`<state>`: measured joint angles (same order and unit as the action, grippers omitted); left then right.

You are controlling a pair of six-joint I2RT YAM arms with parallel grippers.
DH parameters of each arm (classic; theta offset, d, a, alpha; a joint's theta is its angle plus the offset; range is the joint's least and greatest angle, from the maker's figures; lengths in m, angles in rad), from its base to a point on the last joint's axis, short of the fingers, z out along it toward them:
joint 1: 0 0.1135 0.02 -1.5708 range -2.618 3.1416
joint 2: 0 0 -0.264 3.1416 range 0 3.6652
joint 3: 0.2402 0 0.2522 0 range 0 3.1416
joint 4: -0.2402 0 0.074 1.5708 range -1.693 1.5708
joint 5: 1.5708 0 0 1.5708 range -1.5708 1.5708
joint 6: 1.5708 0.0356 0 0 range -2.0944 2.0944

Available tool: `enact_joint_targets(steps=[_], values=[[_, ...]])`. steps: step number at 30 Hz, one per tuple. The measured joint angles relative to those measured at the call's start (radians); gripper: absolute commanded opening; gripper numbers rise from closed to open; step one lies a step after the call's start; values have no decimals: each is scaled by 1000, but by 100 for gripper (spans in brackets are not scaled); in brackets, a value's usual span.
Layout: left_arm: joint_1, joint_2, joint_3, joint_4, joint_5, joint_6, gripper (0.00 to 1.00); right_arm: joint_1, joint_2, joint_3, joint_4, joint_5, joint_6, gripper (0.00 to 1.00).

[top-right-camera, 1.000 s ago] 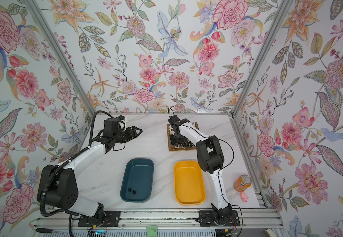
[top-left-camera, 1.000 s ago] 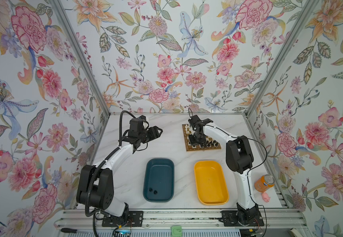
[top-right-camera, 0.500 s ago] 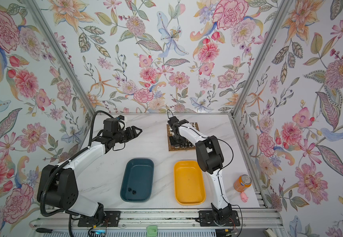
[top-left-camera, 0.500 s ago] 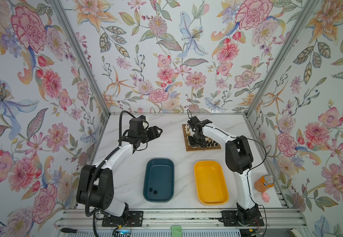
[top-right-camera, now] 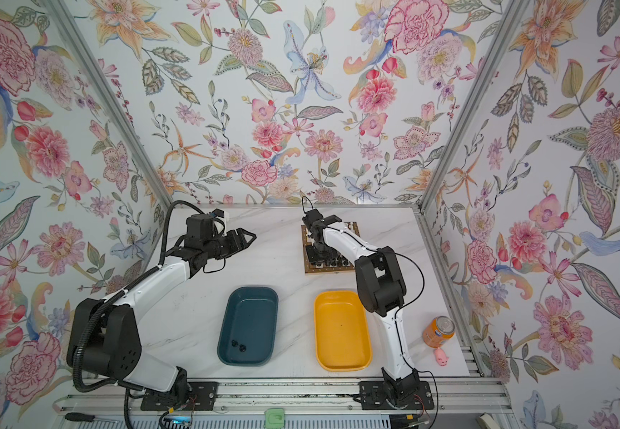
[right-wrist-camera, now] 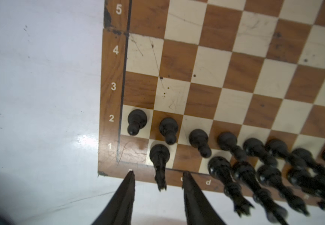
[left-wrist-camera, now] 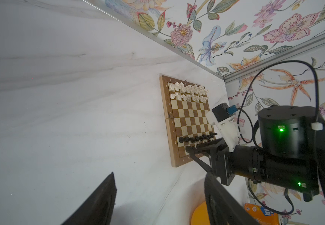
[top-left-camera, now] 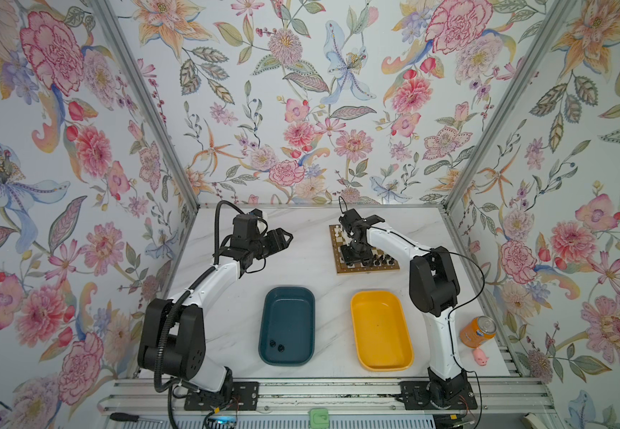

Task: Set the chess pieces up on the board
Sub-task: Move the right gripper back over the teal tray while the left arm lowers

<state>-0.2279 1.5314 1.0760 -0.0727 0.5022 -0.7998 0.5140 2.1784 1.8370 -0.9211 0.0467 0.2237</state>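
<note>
on the board, small black chess pieces stand upright.

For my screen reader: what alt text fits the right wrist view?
The right gripper hangs open on either side of a black piece standing in the board's first row. Black pawns line the second row; the corner square is bare.

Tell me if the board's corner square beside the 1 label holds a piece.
No, the corner square beside the 1 is bare; the nearest black piece stands one square over.
</note>
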Motion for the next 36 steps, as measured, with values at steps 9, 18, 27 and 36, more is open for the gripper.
enact_joint_targets(steps=[9, 18, 27, 36], values=[[19, -63, -49, -3, -1, 3, 73, 2, -136, 0, -14, 11, 1, 44], [71, -329, -314, -78, -16, 15, 73, 229, -297, -64, -21, -38, 61, 39], [90, -543, -526, -128, -16, 5, 72, 592, -345, -252, 52, -73, 170, 32], [101, -666, -620, -174, -14, -8, 73, 774, -366, -396, 180, -37, 294, 43]])
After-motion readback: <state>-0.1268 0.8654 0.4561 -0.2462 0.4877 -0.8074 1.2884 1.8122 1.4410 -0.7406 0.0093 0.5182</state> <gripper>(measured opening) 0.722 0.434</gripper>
